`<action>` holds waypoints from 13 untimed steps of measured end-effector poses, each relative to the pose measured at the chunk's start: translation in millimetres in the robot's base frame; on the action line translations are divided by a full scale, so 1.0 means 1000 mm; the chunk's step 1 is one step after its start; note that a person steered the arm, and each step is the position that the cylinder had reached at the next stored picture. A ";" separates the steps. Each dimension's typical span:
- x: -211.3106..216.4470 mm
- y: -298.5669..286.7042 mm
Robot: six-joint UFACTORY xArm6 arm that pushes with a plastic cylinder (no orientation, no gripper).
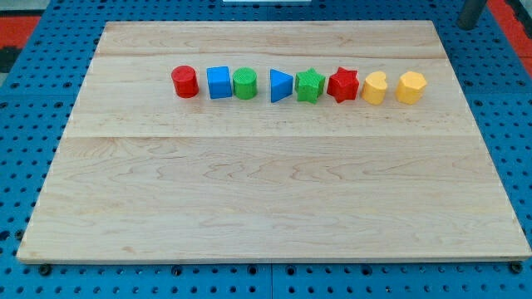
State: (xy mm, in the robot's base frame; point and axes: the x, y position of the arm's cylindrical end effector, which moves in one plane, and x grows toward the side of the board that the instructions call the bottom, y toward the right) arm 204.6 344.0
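Several blocks stand in a row across the upper part of the wooden board (266, 191). From the view's left: a red cylinder (184, 81), a blue cube (219, 82), a green cylinder (244, 83), a blue triangle (280, 85), a green star (309, 85), a red star (342, 84), a yellow block (375, 87) and a yellow hexagon (411, 86). My rod shows only at the view's top right corner, with my tip (470, 26) off the board's top right corner. The tip touches nothing; the yellow hexagon is the nearest block.
The board lies on a blue perforated base (25, 100). A red area shows in the view's top corners.
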 end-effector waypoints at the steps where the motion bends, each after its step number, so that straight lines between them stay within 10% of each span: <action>1: 0.001 0.000; 8: 0.030 0.001; 13: 0.177 -0.061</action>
State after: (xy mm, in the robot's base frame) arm 381.9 283.0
